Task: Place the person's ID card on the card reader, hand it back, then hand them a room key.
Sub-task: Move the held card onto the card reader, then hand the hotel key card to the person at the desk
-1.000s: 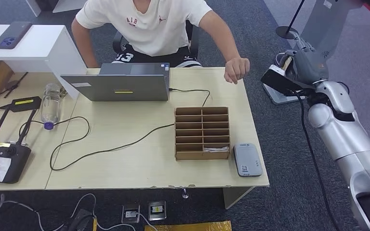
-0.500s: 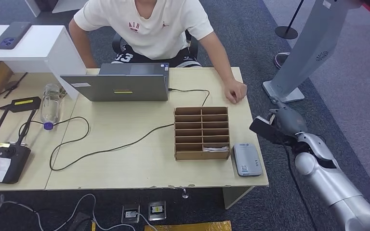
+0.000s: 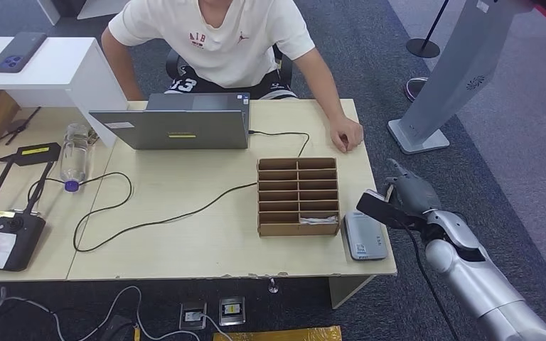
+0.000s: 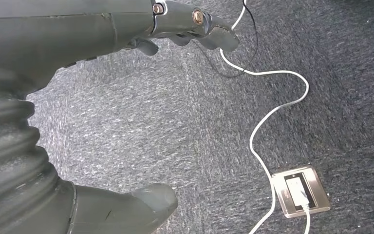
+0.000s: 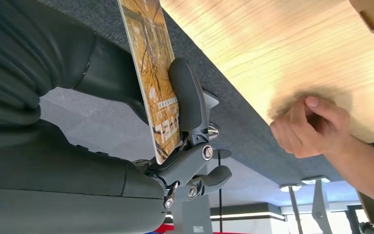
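Right hand [image 3: 407, 193] reaches in from beside the desk's right edge on a bent silver arm, thumb and darker fingers pinching the ID card [image 5: 152, 73] flat between them. From the right wrist view the card is a thin, stiff rectangle printed in yellow-brown with small text near the lower end, its edge running up past the thick grey thumb [image 5: 187, 95]. Just beside the hand, toward the desk, lies the card reader [image 3: 365, 235], a smooth grey slab with rounded corners and a small label, resting on the pale wood-grain desk [image 3: 185, 241]. Next to the reader stands a brown cardboard organizer [image 3: 298, 196] divided into slots, with a pale card-like thing in a lower slot. Beyond the hand, the person's hand [image 3: 347, 135] rests curled on the desk's far corner.

Left hand [image 4: 126, 29] hangs over grey carpet, its fingers loosely apart around nothing.
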`<move>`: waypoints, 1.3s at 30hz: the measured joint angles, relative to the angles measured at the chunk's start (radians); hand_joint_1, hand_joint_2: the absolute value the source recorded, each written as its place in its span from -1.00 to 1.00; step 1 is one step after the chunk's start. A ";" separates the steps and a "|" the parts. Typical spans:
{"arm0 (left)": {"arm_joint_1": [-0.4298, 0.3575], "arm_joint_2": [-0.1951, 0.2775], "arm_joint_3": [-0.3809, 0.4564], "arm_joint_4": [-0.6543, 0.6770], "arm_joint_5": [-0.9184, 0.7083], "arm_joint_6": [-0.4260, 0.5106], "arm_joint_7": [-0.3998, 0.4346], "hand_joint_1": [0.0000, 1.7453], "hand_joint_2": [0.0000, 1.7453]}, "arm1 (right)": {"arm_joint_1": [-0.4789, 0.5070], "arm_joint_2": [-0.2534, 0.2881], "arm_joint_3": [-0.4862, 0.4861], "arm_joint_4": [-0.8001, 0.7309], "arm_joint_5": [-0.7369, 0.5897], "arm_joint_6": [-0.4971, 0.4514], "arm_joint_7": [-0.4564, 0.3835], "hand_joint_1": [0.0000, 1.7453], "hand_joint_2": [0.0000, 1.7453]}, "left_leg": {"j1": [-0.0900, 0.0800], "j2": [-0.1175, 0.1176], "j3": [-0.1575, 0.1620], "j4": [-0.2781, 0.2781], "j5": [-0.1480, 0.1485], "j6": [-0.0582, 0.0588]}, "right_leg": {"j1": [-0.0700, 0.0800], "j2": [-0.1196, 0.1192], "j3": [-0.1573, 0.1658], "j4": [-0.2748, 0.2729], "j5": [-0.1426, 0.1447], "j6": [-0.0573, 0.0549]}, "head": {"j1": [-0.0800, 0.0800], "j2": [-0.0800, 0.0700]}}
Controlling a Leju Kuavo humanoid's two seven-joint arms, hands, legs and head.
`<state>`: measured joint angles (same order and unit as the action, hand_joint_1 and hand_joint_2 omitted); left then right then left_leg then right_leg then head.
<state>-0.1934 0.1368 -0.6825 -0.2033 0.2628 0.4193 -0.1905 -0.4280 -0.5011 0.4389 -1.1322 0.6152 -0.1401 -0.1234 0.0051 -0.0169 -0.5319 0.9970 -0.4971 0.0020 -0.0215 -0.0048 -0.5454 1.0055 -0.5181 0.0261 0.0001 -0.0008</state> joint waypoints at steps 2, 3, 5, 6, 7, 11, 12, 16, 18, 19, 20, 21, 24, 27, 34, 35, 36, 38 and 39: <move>0.001 0.000 0.000 0.000 0.000 0.000 0.000 -1.00 1.00 | 0.000 0.004 0.000 0.000 0.001 0.002 -0.001 1.00 1.00 | 0.000 0.000 0.000 0.000 0.000 0.000 | 0.000 0.000 0.000 0.000 0.000 0.000 | 0.000 0.000; 0.002 0.000 0.000 0.000 -0.001 0.000 0.000 -1.00 1.00 | 0.000 0.006 0.000 0.001 -0.001 0.003 -0.001 1.00 1.00 | 0.000 0.000 0.000 0.000 0.000 0.000 | 0.000 0.000 0.000 0.000 0.000 0.000 | 0.000 0.000; 0.002 0.000 0.000 0.000 -0.003 0.000 0.000 -1.00 1.00 | 0.000 0.009 0.000 0.002 -0.007 0.002 0.000 1.00 1.00 | 0.000 0.000 0.000 0.000 0.000 0.000 | 0.000 0.000 0.000 0.000 0.000 0.000 | 0.000 0.000; 0.002 0.000 0.000 0.000 -0.005 0.000 0.000 -1.00 1.00 | 0.000 0.010 0.000 0.002 -0.010 0.001 0.001 1.00 1.00 | 0.000 0.000 0.000 0.000 0.000 0.000 | 0.000 0.000 0.000 0.000 0.000 0.000 | 0.000 0.000; 0.002 0.000 0.000 0.000 -0.007 0.000 0.000 -1.00 1.00 | 0.001 0.011 0.000 0.003 -0.012 0.000 0.001 1.00 1.00 | 0.000 0.000 0.000 0.000 0.000 0.000 | 0.000 0.000 0.000 0.000 0.000 0.000 | 0.000 0.000; 0.002 0.001 -0.001 0.000 -0.011 -0.001 0.000 -1.00 1.00 | 0.005 0.017 0.000 0.008 -0.015 -0.003 0.000 1.00 1.00 | 0.000 0.000 0.000 0.000 0.000 0.000 | 0.000 0.000 0.000 0.000 0.000 0.000 | 0.000 0.000; 0.002 0.001 -0.001 0.000 -0.011 -0.001 0.000 -1.00 1.00 | 0.006 0.020 0.001 0.010 -0.014 -0.003 0.000 1.00 1.00 | 0.000 0.000 0.000 0.000 0.000 0.000 | 0.000 0.000 0.000 0.000 0.000 0.000 | 0.000 0.000; 0.002 0.001 -0.002 0.000 -0.011 0.000 0.000 -1.00 1.00 | 0.016 0.031 0.008 0.017 -0.014 -0.003 -0.001 1.00 1.00 | 0.000 0.000 0.000 0.000 0.000 0.000 | 0.000 0.000 0.000 0.000 0.000 0.000 | 0.000 0.000; 0.002 0.001 -0.002 0.000 -0.011 0.000 0.000 -1.00 1.00 | 0.023 0.035 0.012 0.021 -0.015 -0.005 -0.001 1.00 1.00 | 0.000 0.000 0.000 0.000 0.000 0.000 | 0.000 0.000 0.000 0.000 0.000 0.000 | 0.000 0.000; 0.003 0.001 -0.002 0.000 -0.011 0.000 0.000 -1.00 1.00 | 0.028 0.037 0.013 0.023 -0.017 -0.007 -0.001 1.00 1.00 | 0.000 0.000 0.000 0.000 0.000 0.000 | 0.000 0.000 0.000 0.000 0.000 0.000 | 0.000 0.000; 0.003 0.001 -0.002 0.000 -0.011 -0.001 0.000 -1.00 1.00 | 0.032 0.039 0.014 0.026 -0.018 -0.010 -0.001 1.00 1.00 | 0.000 0.000 0.000 0.000 0.000 0.000 | 0.000 0.000 0.000 0.000 0.000 0.000 | 0.000 0.000; 0.003 0.001 -0.002 0.000 -0.011 -0.001 0.000 -1.00 1.00 | 0.037 0.041 0.015 0.028 -0.020 -0.013 -0.001 1.00 1.00 | 0.000 0.000 0.000 0.000 0.000 0.000 | 0.000 0.000 0.000 0.000 0.000 0.000 | 0.000 0.000; 0.003 0.001 -0.002 0.000 -0.010 -0.001 0.000 -1.00 1.00 | 0.050 0.047 0.016 0.036 -0.028 -0.018 -0.001 1.00 1.00 | 0.000 0.000 0.000 0.000 0.000 0.000 | 0.000 0.000 0.000 0.000 0.000 0.000 | 0.000 0.000; 0.006 0.001 -0.002 0.000 -0.007 -0.001 0.000 -1.00 1.00 | 0.060 0.055 0.017 0.041 -0.033 -0.020 -0.002 1.00 1.00 | 0.000 0.000 0.000 0.000 0.000 0.000 | 0.000 0.000 0.000 0.000 0.000 0.000 | 0.000 0.000; 0.012 0.001 -0.002 0.000 0.000 0.000 0.000 -1.00 1.00 | 0.063 0.073 0.019 0.052 -0.042 -0.020 -0.004 1.00 1.00 | 0.000 0.001 0.000 0.000 0.000 0.000 | 0.000 0.001 0.000 0.000 0.000 0.000 | 0.000 0.000; 0.013 0.001 -0.002 0.000 0.000 0.000 0.000 -1.00 1.00 | 0.063 0.075 0.020 0.054 -0.046 -0.020 -0.004 1.00 1.00 | 0.000 0.001 0.000 0.000 0.000 0.000 | 0.000 0.001 0.000 0.000 0.000 0.000 | 0.000 0.000; 0.013 0.001 -0.002 0.000 0.000 0.000 0.000 -1.00 1.00 | 0.063 0.078 0.021 0.056 -0.049 -0.022 -0.005 1.00 1.00 | 0.000 0.001 0.000 0.000 0.000 0.000 | 0.000 0.001 0.000 0.000 0.000 0.000 | 0.000 0.000; 0.013 0.001 -0.002 0.000 -0.002 0.000 0.000 -1.00 1.00 | 0.063 0.081 0.023 0.059 -0.054 -0.029 -0.005 1.00 1.00 | 0.000 0.001 0.000 0.000 0.000 0.000 | 0.000 0.001 0.000 0.000 0.000 0.000 | 0.000 0.000; 0.013 0.001 -0.002 0.000 -0.004 0.000 0.000 -1.00 1.00 | 0.064 0.083 0.023 0.062 -0.056 -0.034 -0.005 1.00 1.00 | 0.000 0.001 0.001 0.000 0.000 0.000 | 0.000 0.001 0.000 0.000 0.000 0.000 | 0.000 0.000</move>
<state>-0.1802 0.1381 -0.6840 -0.2029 0.2587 0.4189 -0.1906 -0.3641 -0.4181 0.4623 -1.0707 0.5592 -0.1737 -0.1286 0.0052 -0.0160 -0.5314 0.9969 -0.4971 0.0019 -0.0215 -0.0039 -0.5454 1.0055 -0.5182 0.0260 0.0003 -0.0008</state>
